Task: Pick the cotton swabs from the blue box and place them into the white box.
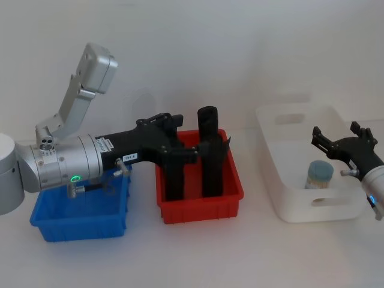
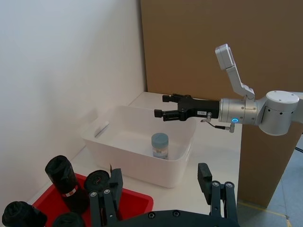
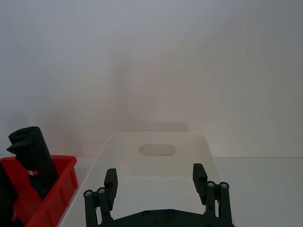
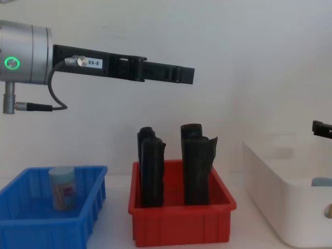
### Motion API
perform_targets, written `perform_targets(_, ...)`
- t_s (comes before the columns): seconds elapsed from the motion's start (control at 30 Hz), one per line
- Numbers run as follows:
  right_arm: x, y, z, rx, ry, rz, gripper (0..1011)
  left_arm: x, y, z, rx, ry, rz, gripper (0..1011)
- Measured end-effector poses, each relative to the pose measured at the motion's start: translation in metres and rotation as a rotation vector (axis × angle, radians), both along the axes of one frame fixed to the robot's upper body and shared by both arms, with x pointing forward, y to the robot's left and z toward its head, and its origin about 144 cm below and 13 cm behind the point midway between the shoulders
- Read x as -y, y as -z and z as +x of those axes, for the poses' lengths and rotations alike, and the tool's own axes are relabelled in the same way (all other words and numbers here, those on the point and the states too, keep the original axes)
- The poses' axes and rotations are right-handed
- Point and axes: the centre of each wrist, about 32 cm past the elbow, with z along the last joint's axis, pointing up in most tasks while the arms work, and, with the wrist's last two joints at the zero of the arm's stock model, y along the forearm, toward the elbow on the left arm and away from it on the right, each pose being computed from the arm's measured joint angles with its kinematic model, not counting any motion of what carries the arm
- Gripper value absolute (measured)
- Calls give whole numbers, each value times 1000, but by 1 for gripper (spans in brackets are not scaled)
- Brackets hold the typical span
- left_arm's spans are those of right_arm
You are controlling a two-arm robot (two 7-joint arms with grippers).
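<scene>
Beneath left claw (image 1: 183, 137), red bin (image 1: 201, 205)

Two small clear cylindrical tubs of cotton swabs with pale blue lids are counted here: one tub (image 4: 63, 188) in the single bright blue ribbed plastic box (image 4: 31, 228), one tub (image 1: 319, 174) in the single large white plastic box (image 1: 282, 198). One red plastic bin (image 4: 181, 223) brings the containers on the tabletop (image 1: 198, 258) to three and holds four tall black upright rolls (image 2: 61, 172). Two black pincers, the left pincer (image 4: 184, 74) and the right pincer (image 1: 335, 132), complete the tally.
</scene>
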Motion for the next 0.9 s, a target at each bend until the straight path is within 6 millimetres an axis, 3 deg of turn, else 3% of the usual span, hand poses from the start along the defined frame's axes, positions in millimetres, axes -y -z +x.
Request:
perform_targets(0.5, -1, 0, -3, 2, -5, -2, 1002, 1, 2, -1, 2, -11, 2, 1004)
perform_targets(0.9, -12, 3, -30, 14, -50, -22, 1002, 13, 24, -10, 47, -115, 20, 1004)
